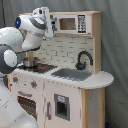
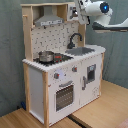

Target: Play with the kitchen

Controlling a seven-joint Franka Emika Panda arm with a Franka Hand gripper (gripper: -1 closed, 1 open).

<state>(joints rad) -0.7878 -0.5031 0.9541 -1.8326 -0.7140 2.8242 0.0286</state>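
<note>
The kitchen (image 2: 62, 70) is seen standing on a wooden floor (image 2: 100, 107) before a grey curtain (image 2: 10, 50). A small metal pot (image 2: 46, 56) is placed on its stove, away from the sink. The gripper (image 2: 76, 12) is held high by the upper shelf; how far it is opened cannot be told.

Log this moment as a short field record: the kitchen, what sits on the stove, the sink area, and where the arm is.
kitchen: white and light-wood toy kitchen, upright
stove: small metal pot on the cooktop
sink: grey basin with black faucet behind it
oven door: shut
arm: raised at the upper shelf, gripper near the microwave
contact with pot: none
</note>
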